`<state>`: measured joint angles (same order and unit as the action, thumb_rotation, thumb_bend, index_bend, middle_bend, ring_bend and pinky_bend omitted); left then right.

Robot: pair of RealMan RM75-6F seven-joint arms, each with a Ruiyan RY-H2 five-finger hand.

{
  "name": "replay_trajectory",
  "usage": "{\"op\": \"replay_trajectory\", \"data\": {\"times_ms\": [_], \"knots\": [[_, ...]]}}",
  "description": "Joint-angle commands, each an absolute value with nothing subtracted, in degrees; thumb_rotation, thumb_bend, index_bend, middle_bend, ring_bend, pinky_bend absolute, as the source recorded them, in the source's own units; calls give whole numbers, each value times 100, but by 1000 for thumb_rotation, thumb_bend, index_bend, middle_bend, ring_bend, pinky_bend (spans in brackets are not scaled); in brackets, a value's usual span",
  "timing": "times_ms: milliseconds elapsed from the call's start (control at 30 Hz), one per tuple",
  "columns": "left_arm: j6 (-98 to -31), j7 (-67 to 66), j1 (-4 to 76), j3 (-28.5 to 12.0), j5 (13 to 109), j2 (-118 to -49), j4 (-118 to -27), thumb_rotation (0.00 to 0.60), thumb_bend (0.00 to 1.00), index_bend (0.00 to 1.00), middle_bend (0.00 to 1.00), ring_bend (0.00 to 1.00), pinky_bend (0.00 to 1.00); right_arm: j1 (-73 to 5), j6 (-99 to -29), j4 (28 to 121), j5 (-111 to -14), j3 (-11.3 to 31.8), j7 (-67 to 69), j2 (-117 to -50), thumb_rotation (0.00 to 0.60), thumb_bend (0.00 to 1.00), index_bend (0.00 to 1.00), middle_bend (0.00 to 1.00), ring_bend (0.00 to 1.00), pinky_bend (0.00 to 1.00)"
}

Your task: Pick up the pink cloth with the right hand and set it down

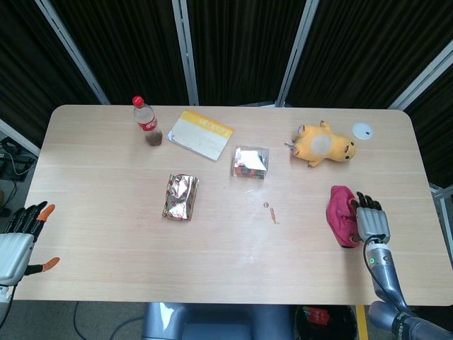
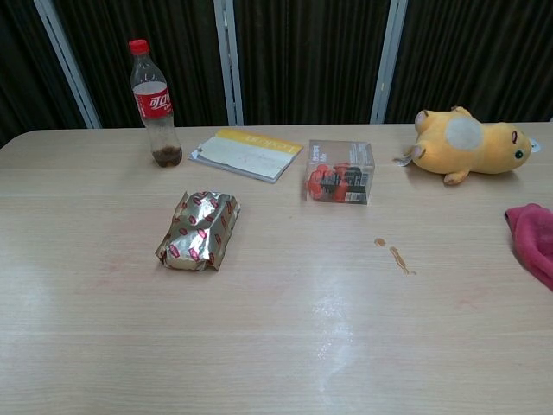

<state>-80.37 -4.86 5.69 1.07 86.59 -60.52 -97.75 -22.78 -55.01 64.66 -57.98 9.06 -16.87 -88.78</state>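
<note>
Robot lab or test booth: black curtains (image 1: 241, 42) on metal frame poles (image 1: 185, 49) behind pale wooden bench (image 1: 106, 212), assorted test props.

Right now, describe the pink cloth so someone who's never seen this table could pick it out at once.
On the wooden table, look to the right edge, nearer the robot than the yellow plush toy. The pink cloth lies there crumpled, with the right hand right beside it. It is the only pink, soft, shapeless item; the nearby toy is yellow.
</note>
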Motion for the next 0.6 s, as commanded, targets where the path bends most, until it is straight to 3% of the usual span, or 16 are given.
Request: {"op": "replay_trajectory", "data": {"times_ms": [33,100,167,233,333,433,600], "knots": [[-8023,-481,572,110,8649,-6049,-9779,600,0,0,0,0,0,-2308,-5548,6362,-5835,935,-1621,-9015,600,205,229,55,0,180],[-8017,-476,575,108,8643,-6048,-9783,600,0,0,0,0,0,-2312,-5642,6295,-5908,964,-1533,-9098,600,296,285,108,19,258],[-8017,-471,577,107,8642,-6047,-9785,600,0,0,0,0,0,-2303,-5833,6187,-6099,982,-1342,-9207,600,396,389,213,108,394],[-8020,-462,577,105,8640,-6047,-9784,600,0,0,0,0,0,-2291,-6008,6059,-6335,957,-1140,-9298,600,474,528,370,270,547],[-8022,-446,576,105,8638,-6046,-9788,600,0,0,0,0,0,-2282,-6187,5955,-6602,916,-936,-9364,600,504,653,533,436,657],[-8014,-434,576,106,8629,-6043,-9798,600,0,0,0,0,0,-2284,-6260,6035,-6722,924,-839,-9348,600,512,719,606,509,709],[-8037,-433,573,100,8638,-6053,-9795,600,0,0,0,0,0,-2319,-6308,6484,-6760,984,-953,-9230,600,512,731,617,520,719]]}}
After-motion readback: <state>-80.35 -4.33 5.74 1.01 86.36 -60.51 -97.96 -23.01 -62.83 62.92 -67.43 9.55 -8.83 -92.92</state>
